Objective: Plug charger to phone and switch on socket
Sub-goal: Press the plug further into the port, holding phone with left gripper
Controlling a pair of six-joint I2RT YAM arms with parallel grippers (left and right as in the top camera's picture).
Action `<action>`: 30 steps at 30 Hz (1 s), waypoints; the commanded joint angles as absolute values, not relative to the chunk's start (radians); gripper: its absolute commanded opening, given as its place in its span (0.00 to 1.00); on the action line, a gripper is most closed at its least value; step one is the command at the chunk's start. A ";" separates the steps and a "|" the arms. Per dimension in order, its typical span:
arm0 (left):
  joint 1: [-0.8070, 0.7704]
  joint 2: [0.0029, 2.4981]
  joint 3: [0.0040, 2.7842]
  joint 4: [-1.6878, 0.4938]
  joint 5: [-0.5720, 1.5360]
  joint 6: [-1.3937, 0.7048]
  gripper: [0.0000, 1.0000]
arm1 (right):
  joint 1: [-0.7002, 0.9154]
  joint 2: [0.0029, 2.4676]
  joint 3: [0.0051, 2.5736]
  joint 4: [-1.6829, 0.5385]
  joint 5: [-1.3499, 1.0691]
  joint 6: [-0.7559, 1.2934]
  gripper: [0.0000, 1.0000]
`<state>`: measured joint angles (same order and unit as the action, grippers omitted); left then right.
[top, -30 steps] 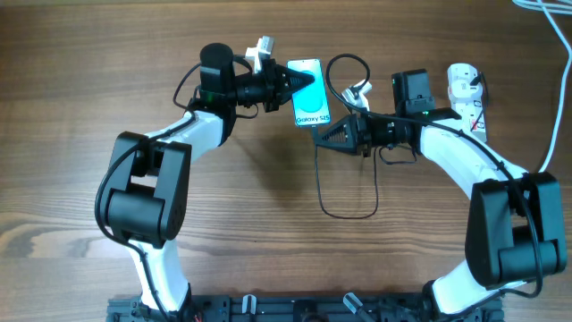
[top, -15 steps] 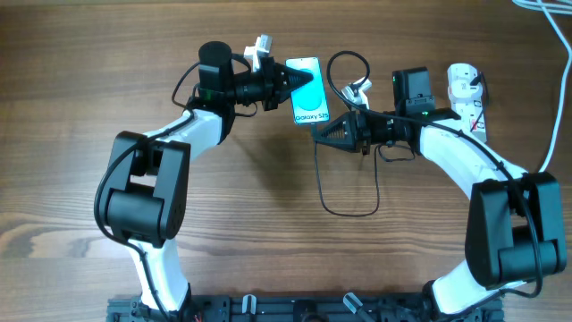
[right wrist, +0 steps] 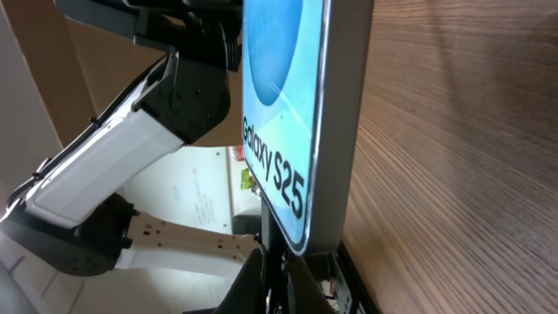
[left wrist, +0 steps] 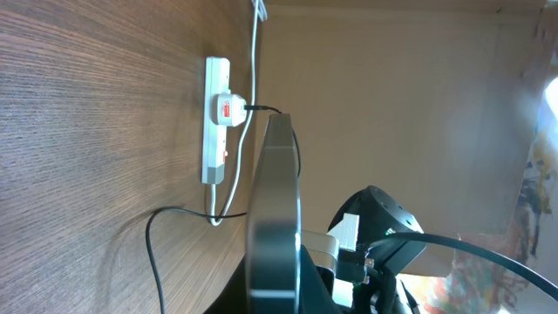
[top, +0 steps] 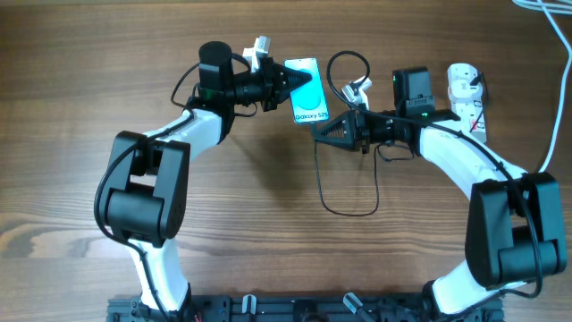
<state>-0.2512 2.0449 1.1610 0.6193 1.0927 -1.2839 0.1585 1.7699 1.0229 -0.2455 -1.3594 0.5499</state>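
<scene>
The phone (top: 308, 91) has a teal screen with "Galaxy S25" text and is held off the table, tilted. My left gripper (top: 292, 84) is shut on its left edge. The left wrist view shows the phone edge-on (left wrist: 275, 209). My right gripper (top: 316, 134) is shut on the tip end of the thin black charger cable (top: 357, 211), right at the phone's lower end. In the right wrist view the fingers (right wrist: 277, 277) pinch the cable just below the phone (right wrist: 283, 113). I cannot tell whether the tip is in. The white socket (top: 466, 97) lies at the far right and also shows in the left wrist view (left wrist: 217, 118).
The black cable hangs below the phone (top: 349, 64) and sags in a big loop in front of the right arm. A thick white cord (top: 559, 54) runs off the back right corner. The wooden table (top: 268, 233) carries nothing else.
My right gripper has crept slightly up and left, bringing the cable tip closer to the phone's lower end. The left gripper and phone have hardly moved.
</scene>
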 commanded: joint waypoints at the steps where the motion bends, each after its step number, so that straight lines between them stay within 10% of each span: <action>1: -0.332 2.042 1.154 0.609 1.347 -1.291 0.04 | 0.140 1.757 1.052 -0.197 -1.155 0.561 0.04; 20: -0.327 2.042 1.154 0.609 1.327 -1.289 0.04 | 0.138 1.753 1.052 -0.230 -1.278 0.496 0.06; 24: -0.307 2.042 1.154 0.609 1.318 -1.286 0.04 | 0.101 1.697 1.052 -0.456 -1.198 0.276 0.46; 30: -0.283 2.042 1.154 0.609 1.304 -1.285 0.04 | -0.004 1.521 1.052 -0.679 -1.009 0.091 0.75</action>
<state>-0.3073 2.0453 1.1603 0.6048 1.2575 -1.2842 0.0471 1.6379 1.0367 -0.6411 -1.1435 0.2615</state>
